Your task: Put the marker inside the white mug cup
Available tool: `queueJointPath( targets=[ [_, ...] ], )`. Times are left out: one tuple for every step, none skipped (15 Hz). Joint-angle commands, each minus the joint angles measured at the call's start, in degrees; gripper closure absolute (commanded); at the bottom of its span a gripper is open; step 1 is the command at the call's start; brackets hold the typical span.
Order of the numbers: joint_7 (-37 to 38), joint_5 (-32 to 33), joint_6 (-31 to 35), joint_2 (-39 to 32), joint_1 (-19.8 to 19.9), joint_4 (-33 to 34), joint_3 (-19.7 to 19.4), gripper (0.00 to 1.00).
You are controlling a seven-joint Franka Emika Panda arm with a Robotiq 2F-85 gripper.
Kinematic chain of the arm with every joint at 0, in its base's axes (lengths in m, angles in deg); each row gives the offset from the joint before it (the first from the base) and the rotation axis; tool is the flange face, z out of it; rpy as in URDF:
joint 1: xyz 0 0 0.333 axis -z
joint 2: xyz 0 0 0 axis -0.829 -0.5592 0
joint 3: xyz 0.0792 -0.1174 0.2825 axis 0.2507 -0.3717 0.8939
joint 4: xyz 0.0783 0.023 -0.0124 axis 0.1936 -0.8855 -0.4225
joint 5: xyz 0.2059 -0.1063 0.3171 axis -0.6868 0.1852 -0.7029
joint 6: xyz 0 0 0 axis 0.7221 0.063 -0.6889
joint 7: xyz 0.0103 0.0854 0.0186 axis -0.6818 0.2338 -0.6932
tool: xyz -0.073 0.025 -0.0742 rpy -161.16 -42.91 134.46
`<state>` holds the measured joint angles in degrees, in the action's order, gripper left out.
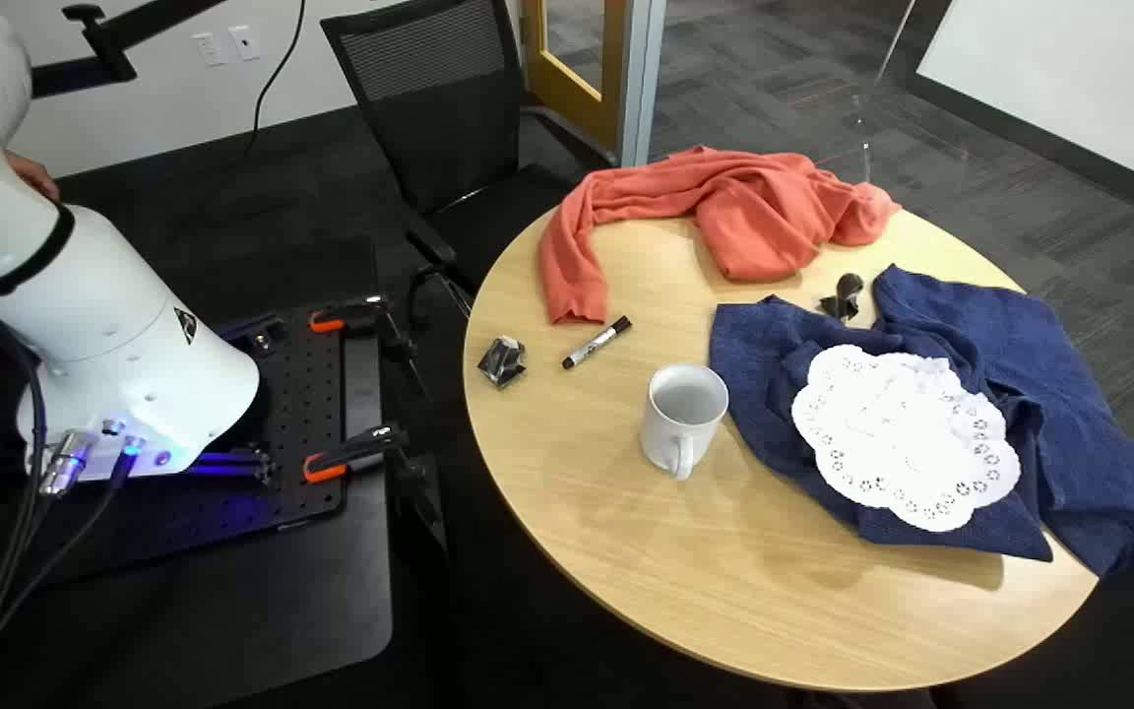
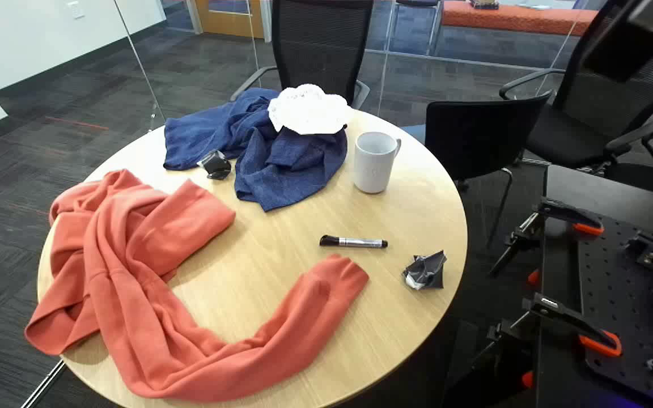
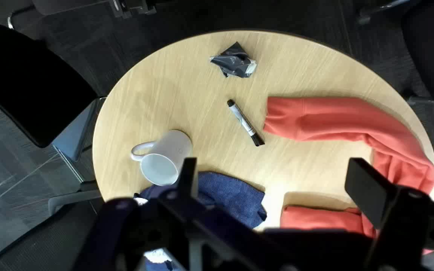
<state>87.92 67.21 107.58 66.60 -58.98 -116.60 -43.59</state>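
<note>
Fingers (image 3: pixel 369 192) of the gripper (image 3: pixel 273 169) stand wide apart, holding nothing. In the wrist view, the dry-erase marker (image 3: pixel 244 121) lies flat on the round wood-grain table (image 3: pixel 179 90) at two o'clock from the upright white mug (image 3: pixel 175 146): printed silver barrel, white band, stubby black end, black cap toward five o'clock.

From roughly opposite sides, both exterior views slant down across the same round, pale wooden table (image 1: pixel 784 620), near enough to take in nearly its whole top. The wrist view looks steeply down on that tabletop from above (past the black two-fingered gripper (image 3: pixel 273 178)).
</note>
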Motion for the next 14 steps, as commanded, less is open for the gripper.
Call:
queueJointPath(
  targets=[
    [0.9, 1.1, -0.1, -0.5, -1.6, 0.1, -1.3, 0.00],
    [0.9, 1.1, -0.1, -0.5, -1.6, 0.1, -1.3, 0.00],
    [0.9, 1.1, -0.1, -0.5, -1.6, 0.1, -1.3, 0.00],
    [0.9, 1.1, -0.1, -0.5, -1.6, 0.1, -1.3, 0.00],
    [0.9, 1.1, -0.1, -0.5, -1.6, 0.1, -1.3, 0.00],
    [0.9, 1.1, -0.1, -0.5, -1.6, 0.1, -1.3, 0.00],
    [0.4, 1.1, 1.4, -0.8, -1.6, -0.3, -1.6, 0.00],
    [-0.4, 1.5, 2.3, -1.3, -1.5, -0.3, -1.9, 0.00],
    [-0.8, 1.8, 3.0, -1.7, -1.5, -0.3, -2.3, 0.00],
    [-1.8, 2.2, 4.2, -2.4, -1.5, -0.4, -3.0, 0.00],
    [-2.6, 2.3, 5.4, -3.1, -1.5, -0.5, -3.6, 0.00],
    [-4.1, 2.4, 7.0, -4.1, -1.5, -0.6, -4.5, 0.00],
    [-4.9, 2.6, 8.6, -5.0, -1.3, -0.8, -5.1, 0.00],
    [-5.8, 3.3, 10.6, -6.1, -0.9, -1.0, -5.5, 0.00]
  ],
)
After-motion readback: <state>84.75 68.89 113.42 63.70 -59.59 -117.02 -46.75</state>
